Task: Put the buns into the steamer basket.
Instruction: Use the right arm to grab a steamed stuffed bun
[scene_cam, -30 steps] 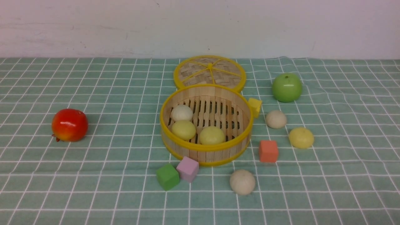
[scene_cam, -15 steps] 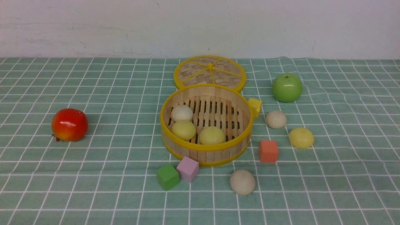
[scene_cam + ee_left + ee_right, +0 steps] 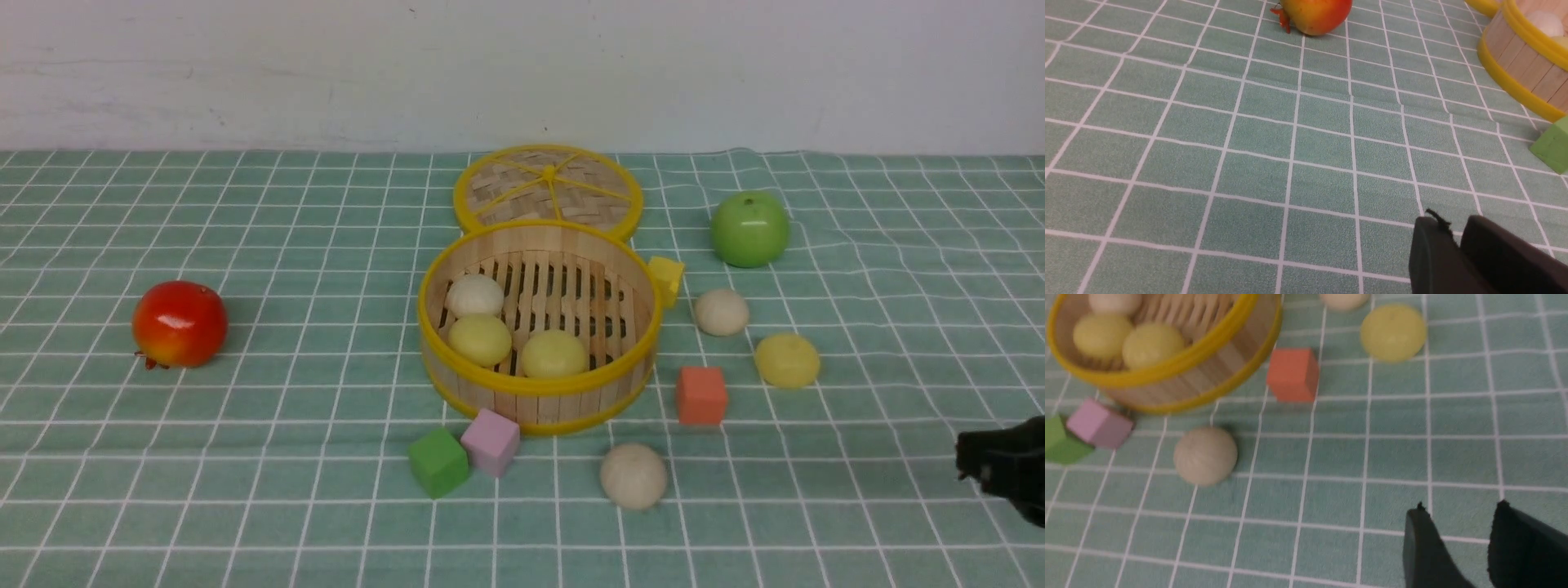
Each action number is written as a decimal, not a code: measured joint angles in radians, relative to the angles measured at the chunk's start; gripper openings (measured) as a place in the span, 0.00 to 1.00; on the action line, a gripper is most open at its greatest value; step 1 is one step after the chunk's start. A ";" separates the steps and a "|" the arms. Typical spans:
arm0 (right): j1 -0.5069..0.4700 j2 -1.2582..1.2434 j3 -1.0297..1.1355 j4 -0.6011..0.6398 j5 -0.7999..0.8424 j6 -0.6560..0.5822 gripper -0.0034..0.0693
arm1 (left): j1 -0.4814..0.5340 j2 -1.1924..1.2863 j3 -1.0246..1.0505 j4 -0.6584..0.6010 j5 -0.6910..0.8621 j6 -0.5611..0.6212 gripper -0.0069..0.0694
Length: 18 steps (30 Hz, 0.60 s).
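Note:
The steamer basket (image 3: pixel 539 384) stands mid-table and holds three buns: one off-white (image 3: pixel 475 296) and two pale yellow (image 3: pixel 480 340) (image 3: pixel 553 353). On the cloth to its right lie an off-white bun (image 3: pixel 721 311) and a yellow bun (image 3: pixel 786 359). Another off-white bun (image 3: pixel 633 476) lies in front of the basket. My right gripper (image 3: pixel 967 467) (image 3: pixel 1461 508) is open and empty, low at the right edge, well short of the nearest off-white bun (image 3: pixel 1205 455). My left gripper (image 3: pixel 1453 222) hovers over bare cloth with a narrow gap between its fingers and nothing in it.
A woven lid (image 3: pixel 548 189) lies behind the basket. A green apple (image 3: pixel 749 229) sits far right, a red pomegranate (image 3: pixel 180 324) far left. Cubes lie around the basket: yellow (image 3: pixel 667 279), orange (image 3: pixel 701 395), pink (image 3: pixel 491 441), green (image 3: pixel 438 461).
My right gripper has come into the front view at the lower right edge. The red pomegranate has shifted slightly to the left. The buns have not moved.

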 joint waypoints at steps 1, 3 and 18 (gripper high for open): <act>0.004 0.016 -0.012 -0.001 0.010 -0.012 0.38 | 0.000 0.000 0.000 0.000 0.000 0.000 0.22; 0.037 0.110 -0.095 -0.004 0.052 -0.043 0.38 | 0.000 0.000 0.000 0.000 0.000 0.000 0.23; 0.302 0.655 -0.651 -0.193 0.260 0.118 0.38 | 0.000 0.000 0.000 0.000 0.000 0.000 0.25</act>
